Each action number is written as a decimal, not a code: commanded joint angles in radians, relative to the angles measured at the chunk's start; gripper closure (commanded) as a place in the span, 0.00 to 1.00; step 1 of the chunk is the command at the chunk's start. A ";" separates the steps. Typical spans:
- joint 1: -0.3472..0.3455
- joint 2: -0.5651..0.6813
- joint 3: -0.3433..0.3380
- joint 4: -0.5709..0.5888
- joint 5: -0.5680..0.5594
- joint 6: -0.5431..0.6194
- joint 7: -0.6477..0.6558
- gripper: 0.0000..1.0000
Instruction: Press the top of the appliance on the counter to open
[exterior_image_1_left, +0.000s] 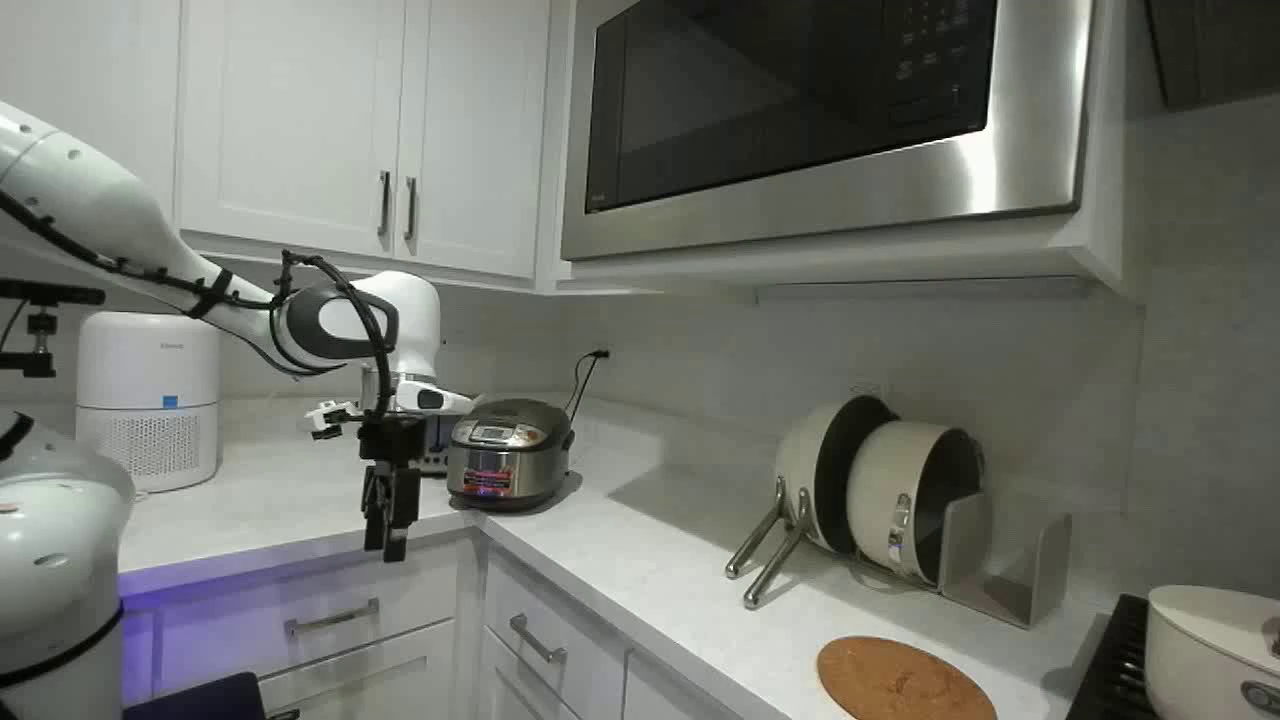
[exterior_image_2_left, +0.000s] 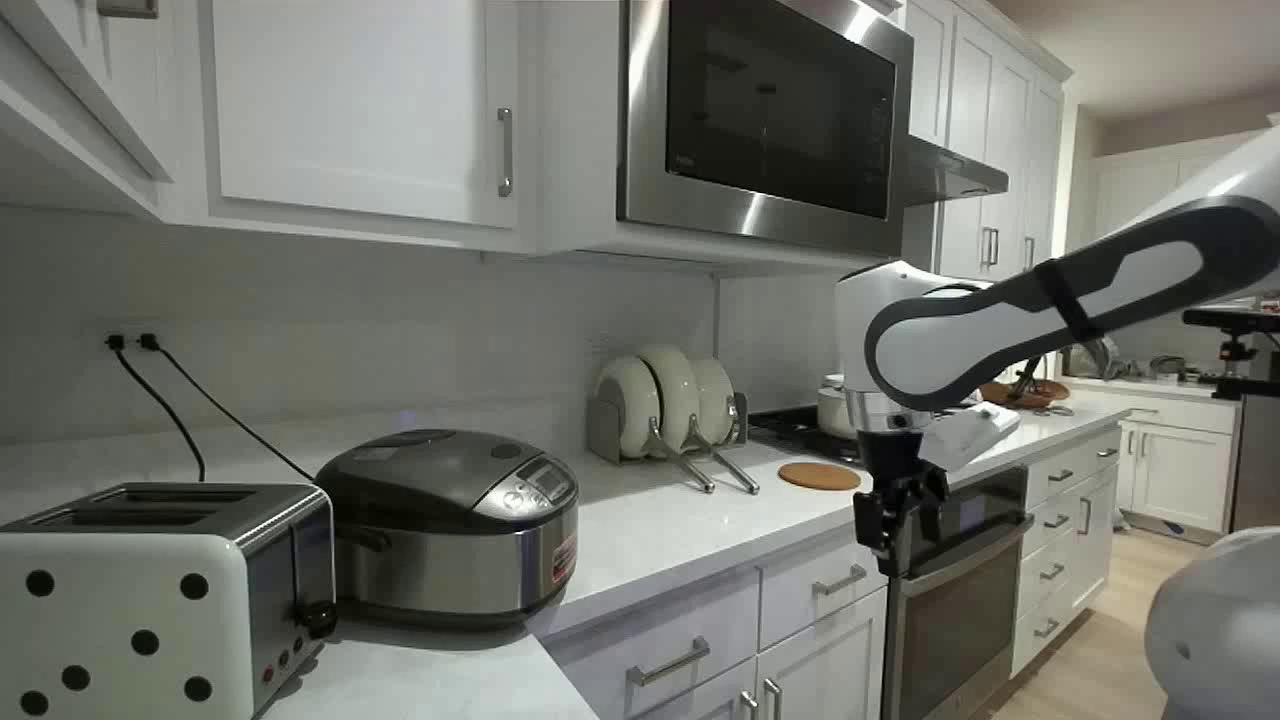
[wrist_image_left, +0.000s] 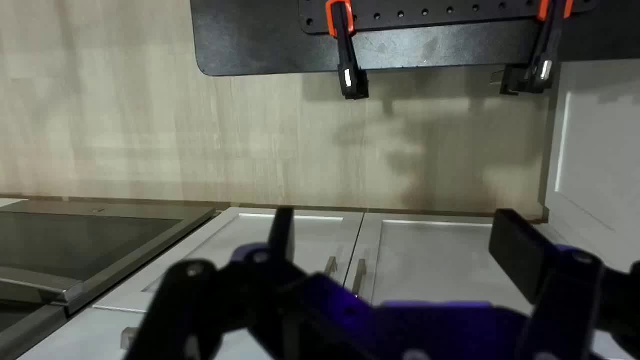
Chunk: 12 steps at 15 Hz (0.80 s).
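One cooker (exterior_image_2_left: 440, 570): it stands on the counter (exterior_image_2_left: 690, 530), at the inner corner, just beside the toaster (exterior_image_2_left: 110, 605); whether these two touch, I cannot tell.
Closed lid (exterior_image_2_left: 430, 475): its opening is not yet done. One dark oval (exterior_image_2_left: 507, 451) lies on it, near the panel (exterior_image_2_left: 535, 488); I suppose this is the place to press, but its marking is too small to read.
Gripper (exterior_image_1_left: 385, 548): it hangs pointing down, outside the counter's edge; under it the wrist view shows floor (wrist_image_left: 250, 150) and cabinet doors (wrist_image_left: 430, 260), and no cooker.
Fingers (wrist_image_left: 517, 252): wide apart, and they hold nothing.
From fingers to cooker: the way goes inward, across the edge, toward the corner; the two are well apart. The cooker's long axis seems to run from the wall (exterior_image_2_left: 430, 330) to the room, with the panel at the room end.
Counter's edge: it lies between, and whether the fingers end above or below it, I cannot say; probably the gripper must first rise, then go in over the lid.
Press: most likely straight down, with fingers brought together; a low, slanting push could slide the cooker toward the wall.
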 joint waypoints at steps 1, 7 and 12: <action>0.014 0.001 -0.013 0.002 -0.009 -0.004 0.009 0.00; 0.131 -0.079 0.004 0.058 0.088 -0.025 -0.016 0.00; 0.232 -0.145 0.023 0.099 0.202 0.014 -0.012 0.00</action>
